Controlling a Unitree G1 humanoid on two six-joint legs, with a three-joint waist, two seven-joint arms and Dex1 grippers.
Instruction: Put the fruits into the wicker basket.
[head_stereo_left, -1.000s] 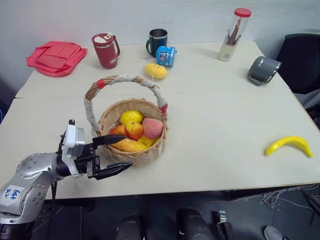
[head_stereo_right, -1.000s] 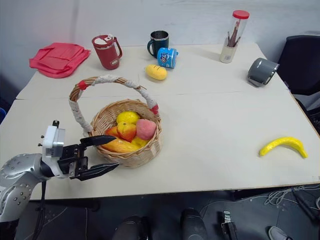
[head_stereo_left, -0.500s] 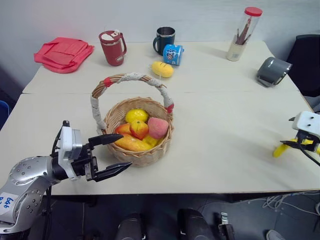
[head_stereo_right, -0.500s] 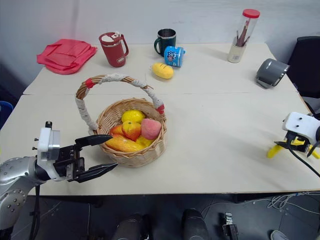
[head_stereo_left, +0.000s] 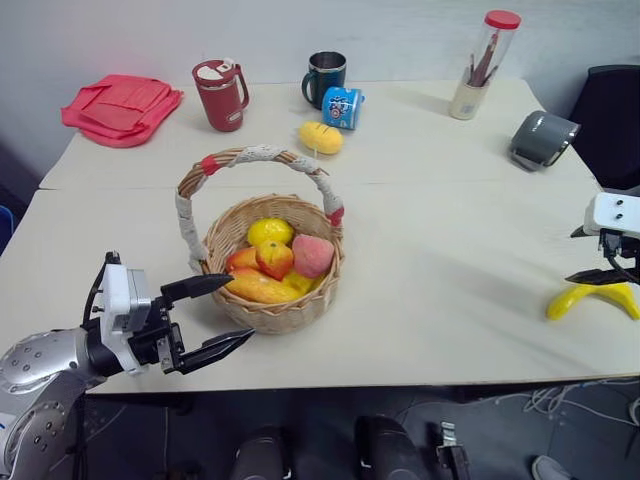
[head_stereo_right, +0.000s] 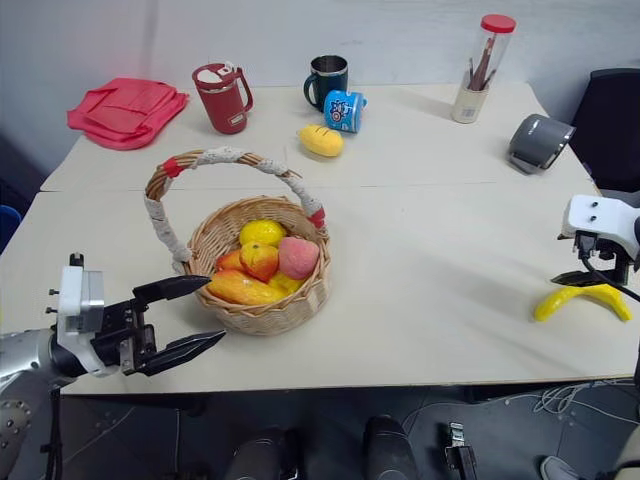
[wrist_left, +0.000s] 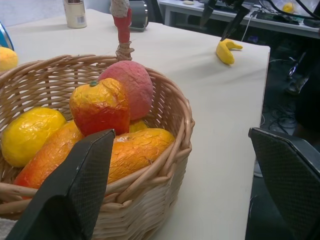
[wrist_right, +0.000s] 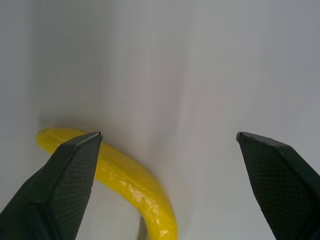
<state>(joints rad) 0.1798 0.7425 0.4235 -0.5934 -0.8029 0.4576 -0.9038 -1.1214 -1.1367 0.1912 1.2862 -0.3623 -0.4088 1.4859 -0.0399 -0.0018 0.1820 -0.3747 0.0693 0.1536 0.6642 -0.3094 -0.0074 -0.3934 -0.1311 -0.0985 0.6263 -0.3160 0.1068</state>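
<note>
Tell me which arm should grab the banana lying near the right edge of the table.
The right. Its claw hangs open just above the banana, which lies on the table between its fingers in the right wrist view. The left claw is open by the wicker basket, far across the table.

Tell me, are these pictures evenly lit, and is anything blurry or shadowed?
Left eye view: soft, even light; the wicker basket casts only a faint shadow on the table. Left wrist view: the fruits are sharp, and the claw's fingers up close look fairly sharp too. Right wrist view: the banana throws a soft grey shadow on the pale tabletop.
</note>
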